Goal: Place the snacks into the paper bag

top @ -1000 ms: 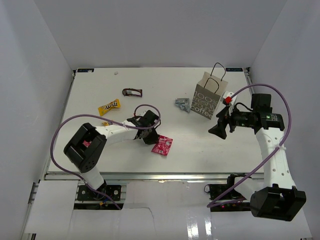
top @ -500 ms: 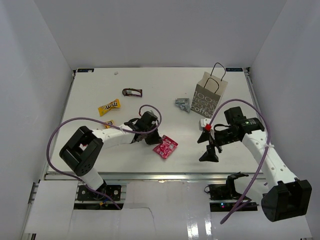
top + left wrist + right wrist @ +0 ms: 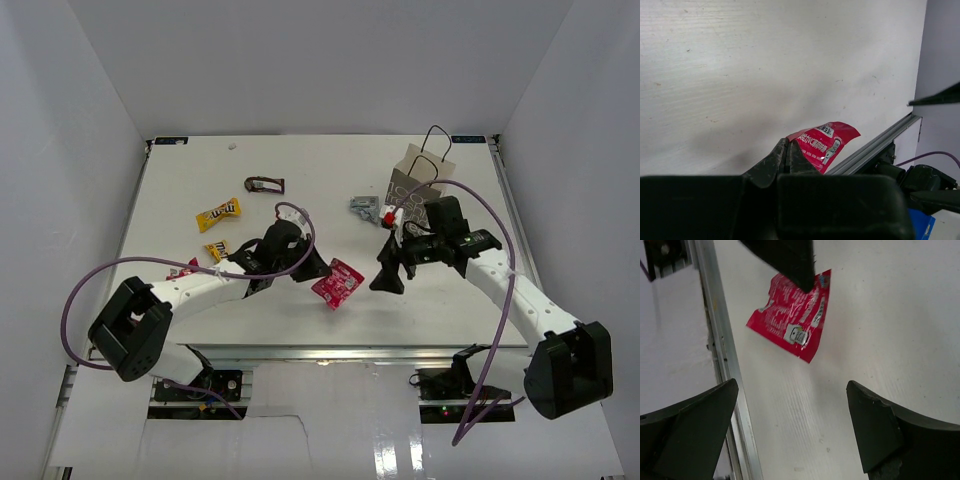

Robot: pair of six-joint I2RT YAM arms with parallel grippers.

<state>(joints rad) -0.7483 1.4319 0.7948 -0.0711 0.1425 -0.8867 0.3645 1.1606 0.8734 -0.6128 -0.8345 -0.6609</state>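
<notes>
My left gripper [image 3: 318,270] is shut on the corner of a pink-red snack packet [image 3: 338,283] and holds it just above the table's front middle. In the left wrist view the packet [image 3: 824,144] sticks out beyond the closed tips of that gripper [image 3: 788,146]. My right gripper [image 3: 388,272] is open and empty, just right of the packet. In its wrist view the packet [image 3: 790,319] hangs ahead of the spread gripper [image 3: 792,386]. The paper bag [image 3: 412,178] stands upright at the back right, partly hidden by the right arm.
A silver-grey packet [image 3: 365,208] lies left of the bag. A yellow packet [image 3: 218,213], a smaller yellow one [image 3: 216,249] and a dark purple-brown one [image 3: 264,184] lie at the left. The table's metal front rail [image 3: 722,365] runs close below the grippers.
My left gripper has taken the pink-red packet off the table and moved it slightly right. My right arm has swung from beside the bag down and left to beside the packet.
</notes>
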